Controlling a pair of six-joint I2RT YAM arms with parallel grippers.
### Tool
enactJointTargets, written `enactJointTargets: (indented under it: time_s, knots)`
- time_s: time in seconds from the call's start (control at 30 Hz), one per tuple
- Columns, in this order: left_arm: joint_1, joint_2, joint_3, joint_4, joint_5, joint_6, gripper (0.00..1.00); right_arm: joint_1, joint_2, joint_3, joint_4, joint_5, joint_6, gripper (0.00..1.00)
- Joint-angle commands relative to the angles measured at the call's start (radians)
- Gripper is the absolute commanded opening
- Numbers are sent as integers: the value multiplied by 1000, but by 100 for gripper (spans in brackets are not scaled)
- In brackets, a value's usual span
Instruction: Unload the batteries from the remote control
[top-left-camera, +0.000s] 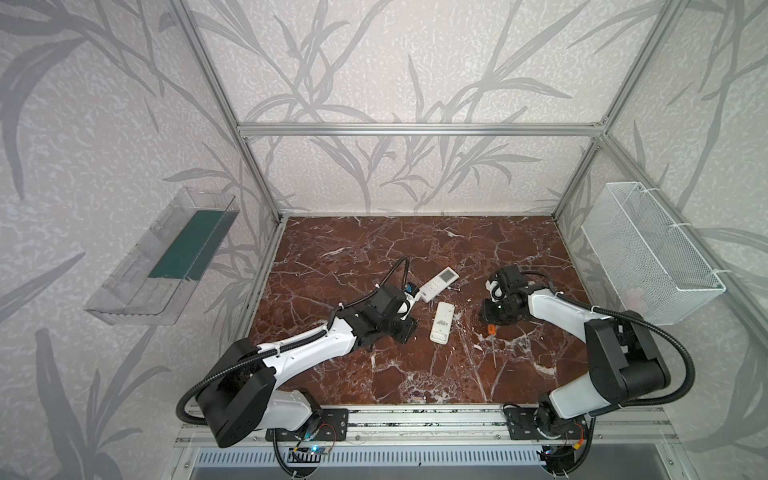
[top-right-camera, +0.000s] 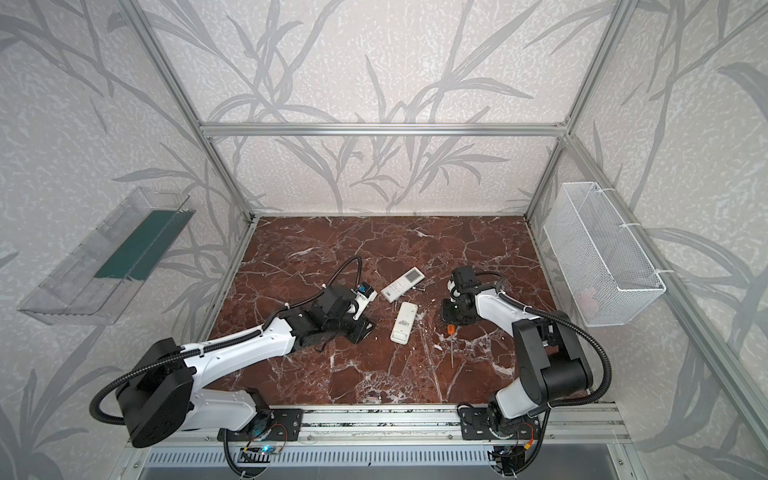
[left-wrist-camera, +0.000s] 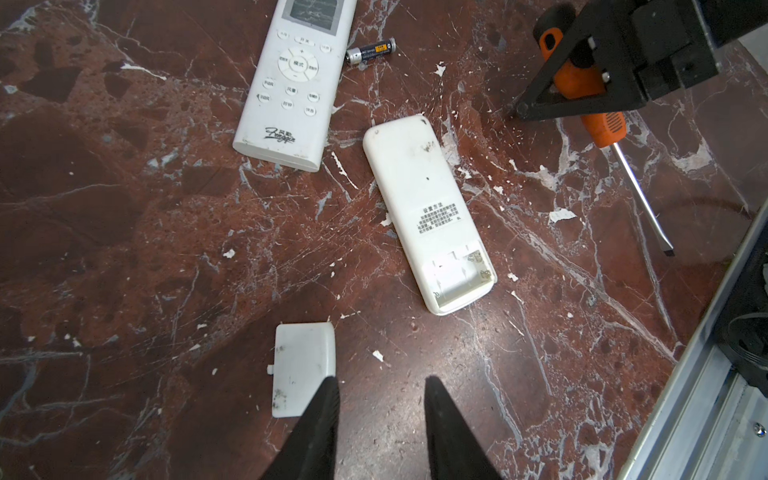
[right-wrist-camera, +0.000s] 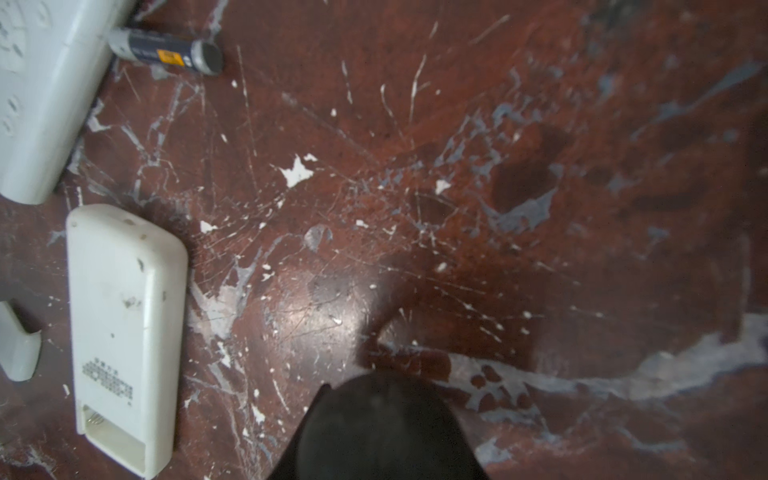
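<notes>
We take the face-down remote in the middle of the bench as our marker. To its left sits the left hand, fingers parted a moderate way with nothing between them. In the left wrist view one finger overlaps the loose white cover, which lies flat near the marker's bay end but apart from it.

Beyond the marker's closed end, near but not touching, lies the buttoned remote, face up. The marker's own bay is uncovered and looks empty, showing only springs and bare plastic.

One battery, dark with silvery ends, lies beyond the marker's closed end, tight against the buttoned remote's side. To the marker's right lies an orange-handled screwdriver. The right hand stands at its handle. Its fingers show as one dark blur, but they are parted a moderate way and probably grip something.

We judge the job well along: cover off, bay cleared, one battery out. We see no other battery, and whether the buttoned remote holds any is hidden.
</notes>
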Motion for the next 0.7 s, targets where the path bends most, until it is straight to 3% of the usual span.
enactJointTargets:
  time_s: [0.0,0.33,0.47,0.67]
  knots:
    - [3,18,12,13,5,25,37,-8,21,32,-31,27,-13,15]
    - [4,50,35,1,-53,20,39,-21,65,52,-47,52,-7,43]
    - [6,63,56,-3,-118,11,45,-21,41,60,-69,68,-13,48]
    - [18,160,189,-60,-168,83,61,-21,-59,90,-129,75,-24,50]
